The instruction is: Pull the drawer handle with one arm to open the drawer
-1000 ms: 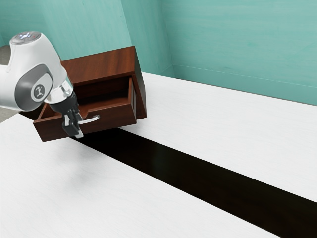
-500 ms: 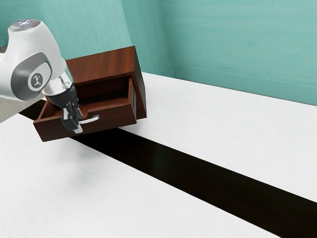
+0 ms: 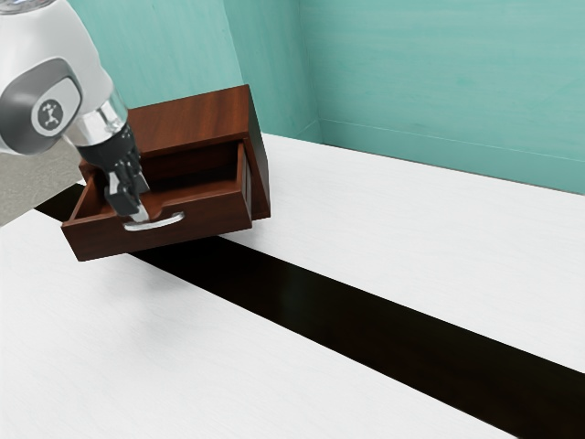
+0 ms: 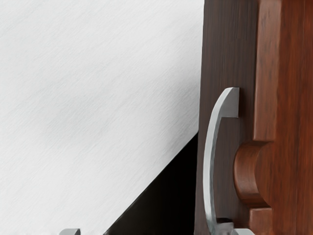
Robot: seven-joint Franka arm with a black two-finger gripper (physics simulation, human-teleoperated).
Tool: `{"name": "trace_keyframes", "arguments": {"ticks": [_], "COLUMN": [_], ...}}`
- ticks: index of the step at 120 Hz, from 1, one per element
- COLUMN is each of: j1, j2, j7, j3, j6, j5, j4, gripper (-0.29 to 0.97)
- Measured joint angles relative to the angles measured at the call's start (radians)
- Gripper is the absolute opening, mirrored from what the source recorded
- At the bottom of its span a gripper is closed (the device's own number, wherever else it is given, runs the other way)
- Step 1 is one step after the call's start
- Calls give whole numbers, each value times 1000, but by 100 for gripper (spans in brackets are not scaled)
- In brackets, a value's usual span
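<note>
Drawer (image 3: 174, 229): standing well open.
Pincer (image 3: 134, 208): you are hovering it spread wide at the handle's (image 3: 157, 220) end.
Tip: be lifting straight off the handle.

Tally: one cabinet (image 3: 196, 117) holding one drawer (image 3: 206, 217). One handle (image 3: 157, 222) on the drawer front. One arm (image 3: 47, 84), one end effector (image 3: 135, 208) on it. One counter (image 3: 411, 233), crossed by one black stripe (image 3: 366, 329).
</note>
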Motion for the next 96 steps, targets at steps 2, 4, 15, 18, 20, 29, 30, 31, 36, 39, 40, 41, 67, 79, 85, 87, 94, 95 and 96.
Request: {"name": "trace_keyframes", "arguments": {"ticks": [2, 4, 15, 18, 20, 29, 30, 31, 36, 39, 40, 41, 67, 79, 85, 87, 94, 95, 96], "j1": [-2, -5, -68, -91, -101, -120, -122, -124, -138, -146, -149, -152, -325, -359, -354, -352, -347, -347, -347], "j2": [-1, -3, -8, -10, -9, -5, -6, -6, -10, -14, -15, -16, 32, 44, 47, 47, 46, 45, 44], "j7": [0, 0, 0, 0, 0, 1, 1, 2, 12, 29, 36, 45, 460, 713, 833, 873, 1007, 1025, 1043], "j3": [0, 0, 1, 0, -3, -43, -47, -52, -66, -70, -70, -70, 42, 68, 76, 80, 101, 105, 109], "j6": [-1, -3, -9, -10, -11, -16, -16, -17, -20, -22, -22, -23, -70, -126, -152, -159, -182, -186, -190], "j5": [-1, -1, -5, -13, -21, -52, -54, -56, -65, -70, -71, -72, -86, -88, -89, -89, -91, -91, -92], "j4": [3, 6, 38, 45, 49, 79, 81, 86, 105, 118, 121, 126, 215, 211, 202, 200, 195, 194, 194], "gripper": [42, 44, 52, 53, 54, 57, 58, 58, 59, 60, 60, 60, 64, 64, 65, 65, 65, 65, 65]}}
